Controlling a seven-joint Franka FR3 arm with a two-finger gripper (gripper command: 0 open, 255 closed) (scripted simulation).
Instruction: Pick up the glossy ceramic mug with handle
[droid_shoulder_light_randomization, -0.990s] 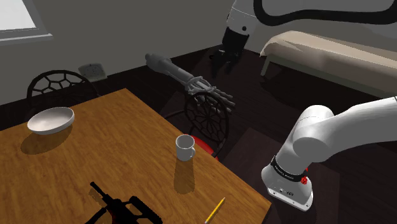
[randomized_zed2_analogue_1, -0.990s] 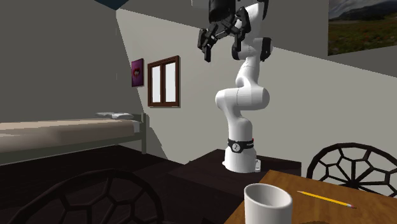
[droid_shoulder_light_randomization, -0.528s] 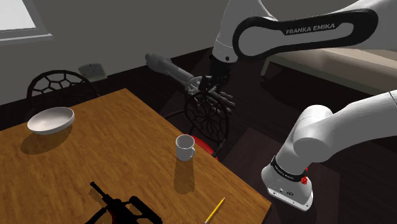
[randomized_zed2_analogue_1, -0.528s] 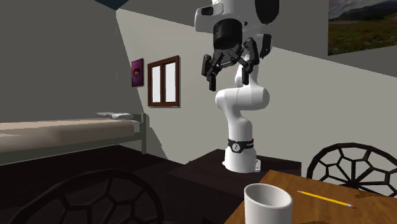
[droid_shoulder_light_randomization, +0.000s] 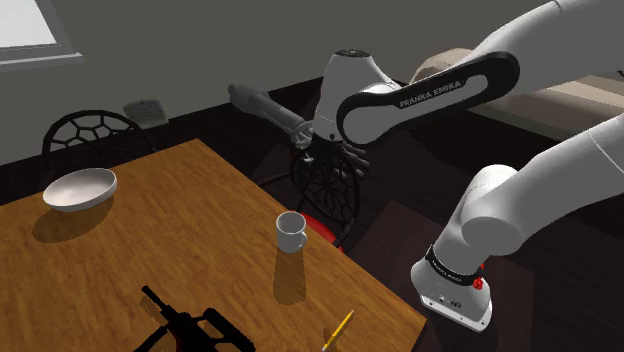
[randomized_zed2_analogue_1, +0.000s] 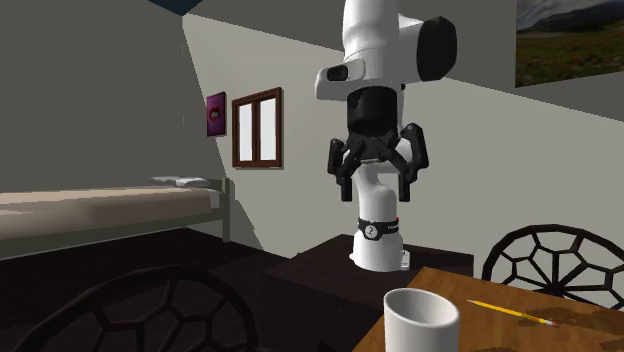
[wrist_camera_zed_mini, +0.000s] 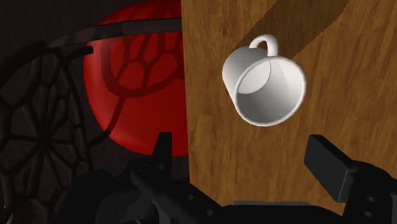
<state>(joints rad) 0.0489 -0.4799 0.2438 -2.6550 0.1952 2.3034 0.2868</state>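
My gripper (randomized_zed2_analogue_1: 378, 178) hangs in the air above the wooden surface (droid_shoulder_light_randomization: 180, 230), fingers spread wide and clasping nothing. The white mug (wrist_camera_zed_mini: 264, 83) stands upright near the surface's edge, well apart from my fingers, its handle in plain sight. A chair's red seat (wrist_camera_zed_mini: 137, 89) sits just beyond that edge.

My arm (droid_shoulder_light_randomization: 505, 205) is glossy white, built of rounded links with dark joints. A black panel (droid_shoulder_light_randomization: 420, 95) on one link carries white FRANKA EMIKA lettering. A black ring (droid_shoulder_light_randomization: 452, 268) with small white marks circles the foot, with a red spot (droid_shoulder_light_randomization: 479, 285) just below it. My gripper (randomized_zed2_analogue_1: 376, 178) is all black, with two blocky fingers (wrist_camera_zed_mini: 329, 164).
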